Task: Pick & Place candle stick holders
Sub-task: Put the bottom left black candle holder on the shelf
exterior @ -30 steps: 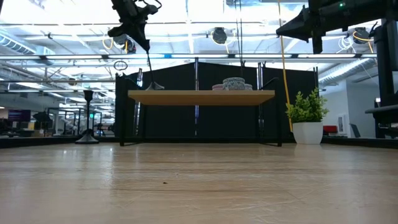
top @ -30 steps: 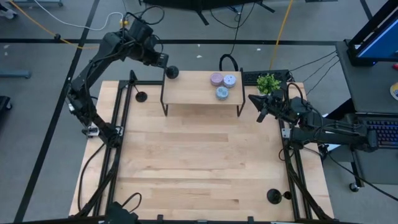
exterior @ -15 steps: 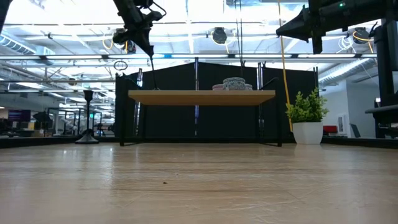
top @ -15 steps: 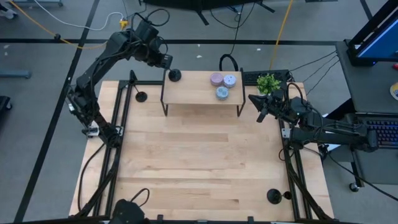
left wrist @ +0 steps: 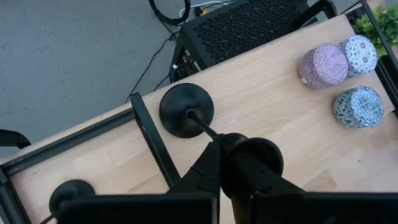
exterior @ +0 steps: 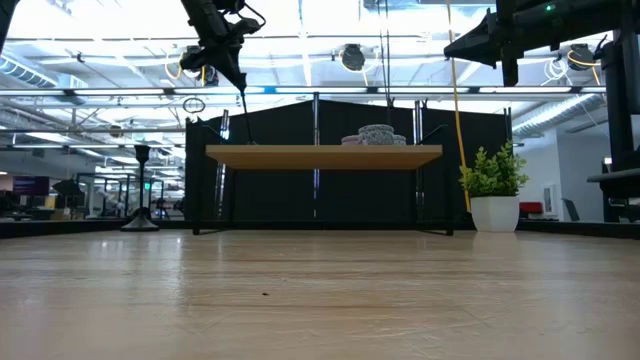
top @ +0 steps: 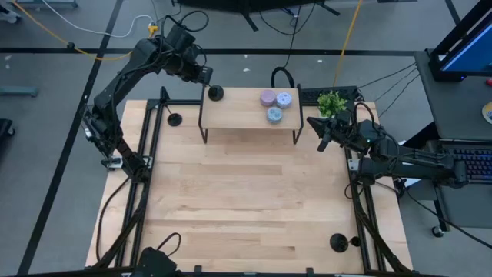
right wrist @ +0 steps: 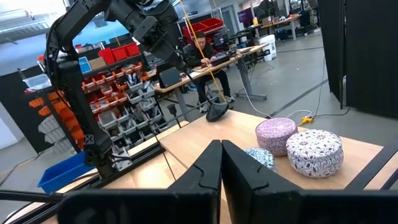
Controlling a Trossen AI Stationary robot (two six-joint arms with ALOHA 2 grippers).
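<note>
A black candle stick holder [top: 216,93] stands on the wooden shelf [top: 246,115] at its far left corner; my left gripper [top: 204,75] is shut on its top. In the low view its thin stem [exterior: 243,110] runs down from that gripper [exterior: 235,75] to the shelf top. A second holder [top: 175,119] stands on its base on the table left of the shelf, also showing in the low view [exterior: 140,200]. A third holder [top: 338,242] stands near the table's front right corner. My right gripper [top: 321,142] is shut and empty, right of the shelf. My left gripper pinches the holder's top end, at the small cup [left wrist: 252,158], between its two fingers. The fingers come slanting down from the table's left. The stem [left wrist: 202,124] leans a little, and the round base [left wrist: 185,109] sits on the shelf top.
Three round patterned tins [top: 275,104] sit on the shelf's far right part. A small potted plant [top: 332,101] stands right of the shelf, close to my right gripper. A black box [left wrist: 249,28] lies behind the shelf. Black frame rails run along both table sides.
My left gripper has gone a little toward the table's right with the holder. The holder, tilted with its base raised a second ago, now stands nearly upright with its base on the shelf top. For the last half second it has kept still.
</note>
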